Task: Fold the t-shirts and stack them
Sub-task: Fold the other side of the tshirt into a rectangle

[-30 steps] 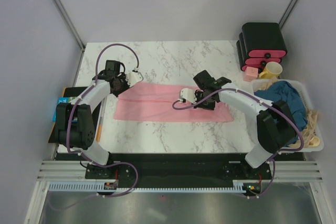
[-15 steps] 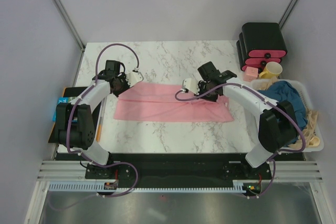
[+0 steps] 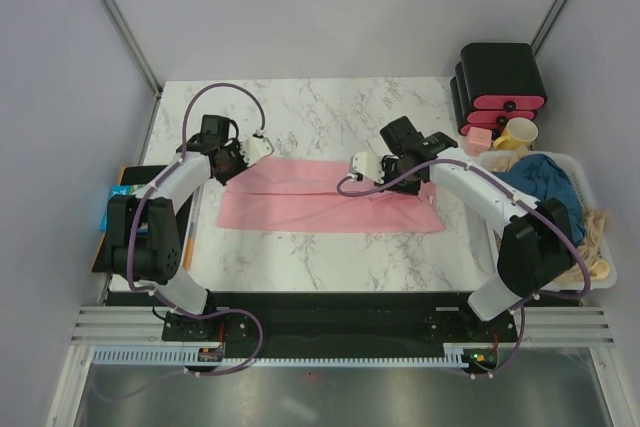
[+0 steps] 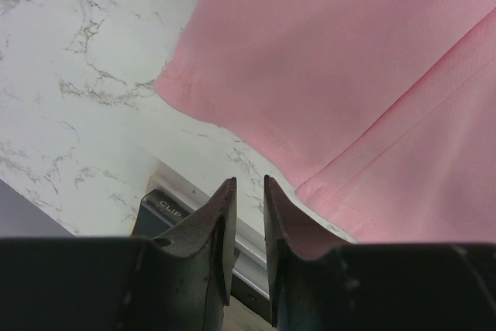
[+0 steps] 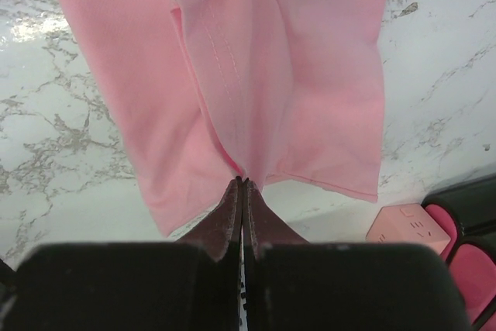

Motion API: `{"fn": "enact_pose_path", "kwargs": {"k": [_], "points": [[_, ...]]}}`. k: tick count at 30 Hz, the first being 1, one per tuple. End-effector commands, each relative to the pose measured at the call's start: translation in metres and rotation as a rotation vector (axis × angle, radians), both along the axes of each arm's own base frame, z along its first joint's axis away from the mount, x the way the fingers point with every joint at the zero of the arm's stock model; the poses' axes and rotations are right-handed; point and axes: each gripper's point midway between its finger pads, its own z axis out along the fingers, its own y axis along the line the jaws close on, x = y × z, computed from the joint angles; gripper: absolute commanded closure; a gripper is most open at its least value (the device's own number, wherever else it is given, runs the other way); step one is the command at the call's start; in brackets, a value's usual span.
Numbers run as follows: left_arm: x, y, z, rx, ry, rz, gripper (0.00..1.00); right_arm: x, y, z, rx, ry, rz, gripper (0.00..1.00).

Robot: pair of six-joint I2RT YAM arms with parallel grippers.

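The light pink t-shirt [image 3: 300, 202] lies on the marble table as a long folded strip. My right gripper [image 3: 395, 172] is shut on a fold of it near the strip's far right part; in the right wrist view the cloth [image 5: 232, 60] hangs pinched at the tips of the right gripper [image 5: 244, 181]. My left gripper [image 3: 240, 162] sits at the strip's far left corner. In the left wrist view the left gripper [image 4: 248, 184] has its jaws a narrow gap apart with nothing between them, just short of the pink hem [image 4: 349, 60]. The dark teal-blue t-shirt [image 3: 545, 187] lies crumpled in the white basket.
The white basket [image 3: 600, 272] stands at the right edge. Black boxes with pink fronts [image 3: 500, 87], a yellow mug [image 3: 518, 133] and a small pink box [image 3: 480, 139] stand at the back right. A black clip board [image 4: 167, 208] lies on the table's left edge.
My right gripper has moved toward the back right, drawing the pinched pink cloth with it. The left gripper has stayed in place.
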Motion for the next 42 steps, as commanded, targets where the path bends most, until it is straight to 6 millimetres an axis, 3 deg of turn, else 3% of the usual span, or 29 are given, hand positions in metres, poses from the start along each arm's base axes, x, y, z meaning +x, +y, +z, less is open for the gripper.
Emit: {"fn": "enact_pose_path", "kwargs": {"k": [1, 6, 8, 9, 11, 13, 21, 28, 37, 42], "points": [[-0.003, -0.003, -0.004, -0.036, 0.022, 0.020, 0.72, -0.014, -0.007, 0.012, -0.008, 0.007, 0.045, 1.00], [-0.003, -0.004, -0.007, -0.041, 0.029, 0.020, 0.72, -0.025, -0.009, -0.001, -0.025, 0.055, 0.062, 0.99], [-0.002, -0.004, -0.007, -0.041, 0.030, 0.020, 0.72, -0.034, -0.007, -0.008, -0.041, 0.087, 0.079, 0.86], [-0.002, -0.004, -0.007, -0.041, 0.030, 0.017, 0.72, -0.036, -0.006, -0.013, -0.049, 0.100, 0.084, 0.67], [-0.002, -0.004, -0.008, -0.040, 0.031, 0.016, 0.72, -0.042, -0.006, -0.019, -0.062, 0.122, 0.097, 0.56], [-0.003, -0.004, -0.008, -0.038, 0.034, 0.011, 0.72, -0.044, -0.005, -0.024, -0.068, 0.133, 0.104, 0.54], [-0.010, -0.013, -0.029, -0.025, 0.078, -0.119, 0.71, -0.027, 0.004, -0.022, -0.061, 0.096, 0.086, 0.53], [0.004, -0.004, -0.050, 0.053, 0.067, -0.166, 0.70, -0.021, 0.005, -0.019, -0.059, 0.078, 0.077, 0.54], [0.014, -0.004, -0.047, 0.076, 0.036, -0.195, 0.70, -0.020, 0.006, -0.017, -0.050, 0.067, 0.060, 0.54], [0.006, -0.010, -0.034, 0.054, 0.020, -0.237, 0.70, -0.018, 0.006, -0.016, -0.053, 0.062, 0.061, 0.54]]}}
